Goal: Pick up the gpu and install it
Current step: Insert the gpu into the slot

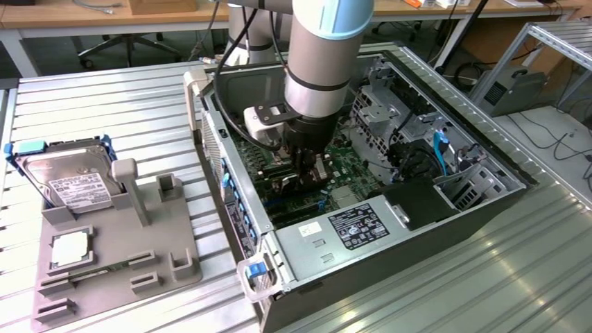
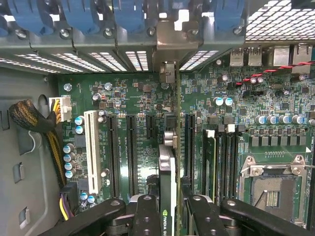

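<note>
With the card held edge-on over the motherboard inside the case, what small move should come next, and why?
Probably a short, straight push down. The gripper is shut on the gpu, which stands edge-on over the motherboard, seemingly in line with one of the long black expansion slots. Whether the card is already seated cannot be told.

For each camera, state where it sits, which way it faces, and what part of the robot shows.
Exterior view: high off the arm, looking down at the open computer case, the parts holder and hard drive; the arm shows.
Wrist view: on the wrist, facing the motherboard; the fingers show, clamping the gpu.
Shared: the motherboard and gripper.
</note>
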`<state>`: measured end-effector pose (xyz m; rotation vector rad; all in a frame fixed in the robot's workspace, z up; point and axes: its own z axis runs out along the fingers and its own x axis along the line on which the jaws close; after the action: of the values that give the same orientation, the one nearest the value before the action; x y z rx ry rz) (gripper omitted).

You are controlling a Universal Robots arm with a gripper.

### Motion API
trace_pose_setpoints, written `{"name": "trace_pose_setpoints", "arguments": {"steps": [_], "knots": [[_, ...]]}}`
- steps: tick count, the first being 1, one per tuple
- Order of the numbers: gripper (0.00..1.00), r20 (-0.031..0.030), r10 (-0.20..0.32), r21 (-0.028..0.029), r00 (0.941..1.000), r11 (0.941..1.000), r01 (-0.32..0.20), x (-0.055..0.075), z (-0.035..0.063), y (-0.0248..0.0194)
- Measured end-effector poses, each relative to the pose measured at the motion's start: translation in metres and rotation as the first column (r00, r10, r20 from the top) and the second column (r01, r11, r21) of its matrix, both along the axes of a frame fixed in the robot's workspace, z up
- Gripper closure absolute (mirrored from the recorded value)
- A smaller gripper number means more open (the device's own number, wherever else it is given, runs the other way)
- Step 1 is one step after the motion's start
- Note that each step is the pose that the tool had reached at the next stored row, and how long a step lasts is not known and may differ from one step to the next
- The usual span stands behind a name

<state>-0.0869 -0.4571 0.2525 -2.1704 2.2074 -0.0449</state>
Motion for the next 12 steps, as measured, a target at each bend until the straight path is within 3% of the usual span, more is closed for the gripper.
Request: {"name": "trace_pose_setpoints", "arguments": {"steps": [12], "knots": [[0.73, 0.0002, 0.000, 0.0000, 1.0000, 1.0000, 0.000, -0.0001, -0.0003, 0.0000]]}}
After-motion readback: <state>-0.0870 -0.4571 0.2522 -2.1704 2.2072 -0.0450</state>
